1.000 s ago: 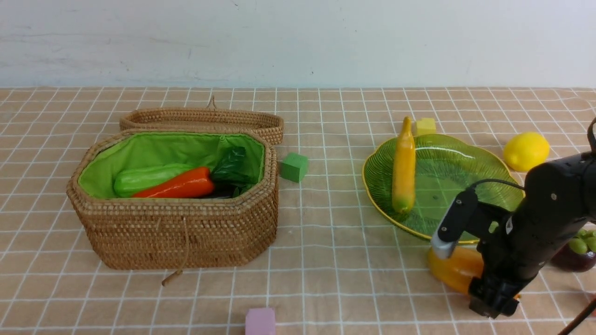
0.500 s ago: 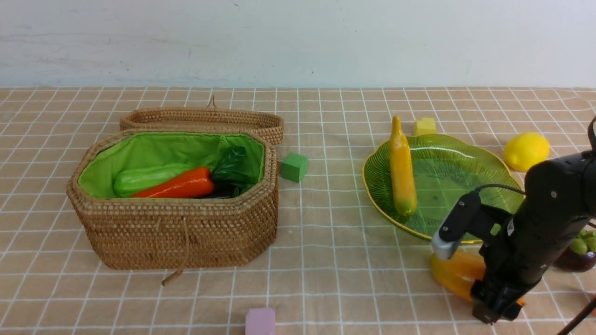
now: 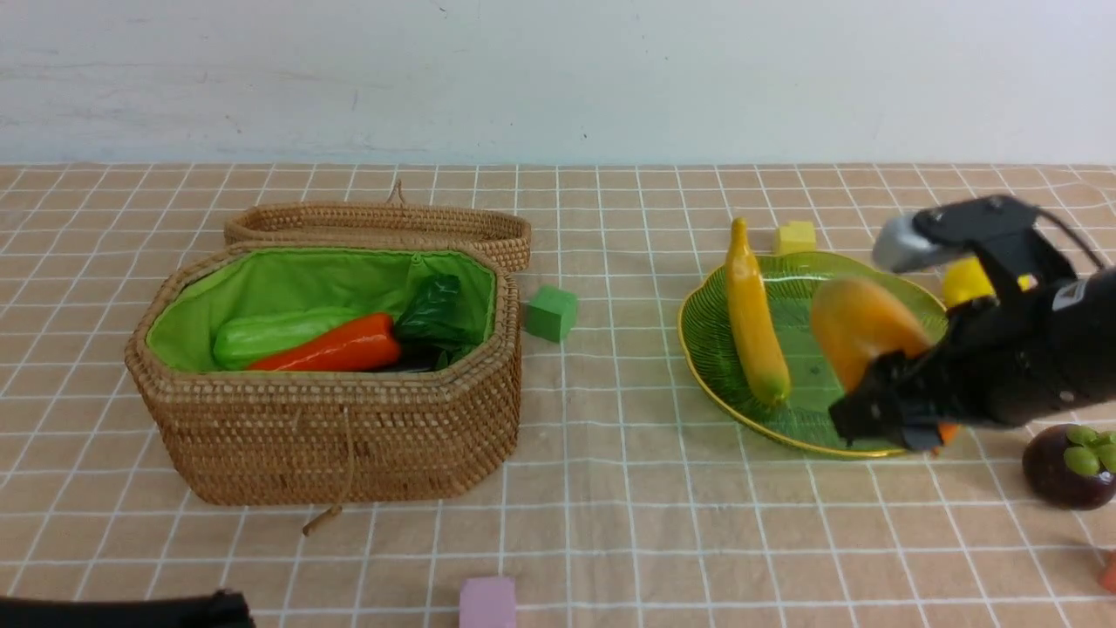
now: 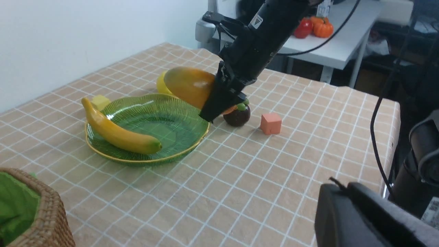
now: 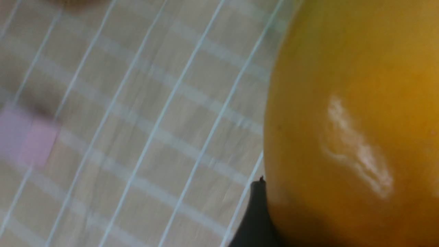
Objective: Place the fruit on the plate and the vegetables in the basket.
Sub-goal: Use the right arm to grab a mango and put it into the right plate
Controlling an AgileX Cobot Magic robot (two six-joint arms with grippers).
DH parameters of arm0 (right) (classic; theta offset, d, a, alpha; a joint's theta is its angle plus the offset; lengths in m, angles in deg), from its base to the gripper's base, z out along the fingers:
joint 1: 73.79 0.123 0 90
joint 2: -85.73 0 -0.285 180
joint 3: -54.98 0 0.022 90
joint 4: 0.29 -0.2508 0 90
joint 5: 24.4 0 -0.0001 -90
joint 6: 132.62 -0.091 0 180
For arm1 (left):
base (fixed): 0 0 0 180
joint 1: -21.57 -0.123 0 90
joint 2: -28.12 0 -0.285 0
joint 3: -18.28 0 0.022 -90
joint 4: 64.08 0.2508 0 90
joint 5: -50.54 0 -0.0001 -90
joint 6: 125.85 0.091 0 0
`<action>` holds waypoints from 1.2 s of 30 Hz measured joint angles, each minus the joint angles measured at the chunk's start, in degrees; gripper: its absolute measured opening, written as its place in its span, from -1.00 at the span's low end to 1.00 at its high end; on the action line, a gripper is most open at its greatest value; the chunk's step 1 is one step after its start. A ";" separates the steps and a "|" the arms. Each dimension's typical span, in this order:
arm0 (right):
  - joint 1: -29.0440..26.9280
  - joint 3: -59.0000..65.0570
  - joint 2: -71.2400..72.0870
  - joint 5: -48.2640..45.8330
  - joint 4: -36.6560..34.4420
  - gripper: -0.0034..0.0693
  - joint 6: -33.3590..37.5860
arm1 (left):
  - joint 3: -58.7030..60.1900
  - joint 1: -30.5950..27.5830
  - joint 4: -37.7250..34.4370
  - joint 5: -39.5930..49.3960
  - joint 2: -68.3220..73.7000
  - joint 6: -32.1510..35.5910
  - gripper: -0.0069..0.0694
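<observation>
My right gripper [image 3: 889,397] is shut on the orange-yellow mango [image 3: 859,331] and holds it in the air over the near right rim of the green glass plate [image 3: 828,419]. The banana [image 3: 754,318] lies on the plate's left side. The lemon [image 3: 963,281] shows partly behind the right arm. The mangosteen [image 3: 1071,465] sits on the cloth at the right. In the wicker basket [image 3: 349,436] lie the cucumber [image 3: 275,336], the red pepper and dark green leaves [image 3: 432,310]. My left gripper [image 4: 339,187] is shut and empty, raised at the near left.
The basket's lid [image 3: 379,222] lies open behind it. Foam cubes are scattered about: green [image 3: 550,312] beside the basket, yellow [image 3: 796,236] behind the plate, pink [image 3: 487,602] at the front edge, orange [image 4: 271,123] near the mangosteen.
My right gripper has risen off the cloth in front of the plate with the mango and swung it over the plate's near right rim. The banana has shifted slightly.
</observation>
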 joint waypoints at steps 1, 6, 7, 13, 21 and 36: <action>-1.16 -1.02 -1.11 1.48 0.00 0.63 -1.25 | 0.00 0.00 -0.26 -0.43 0.00 0.05 -0.77; -4.23 -7.12 -9.14 2.33 0.00 0.63 -2.99 | 0.00 0.00 -0.55 -0.97 0.00 0.05 -0.77; -4.23 -8.40 -10.27 1.78 0.00 0.63 -2.99 | 0.00 0.00 -0.55 -0.91 0.00 0.05 -0.78; -4.18 -14.80 -13.43 -0.81 0.95 0.63 -2.99 | 0.00 0.00 -0.97 -0.47 0.00 0.05 -0.84; -4.18 -20.14 -20.48 -1.26 5.97 0.63 -5.40 | 0.00 0.00 -1.42 -0.02 0.00 0.05 -0.85; -4.18 -31.11 -36.24 -7.46 13.26 0.63 -10.74 | 0.00 0.00 -1.82 -0.02 0.00 0.05 -0.85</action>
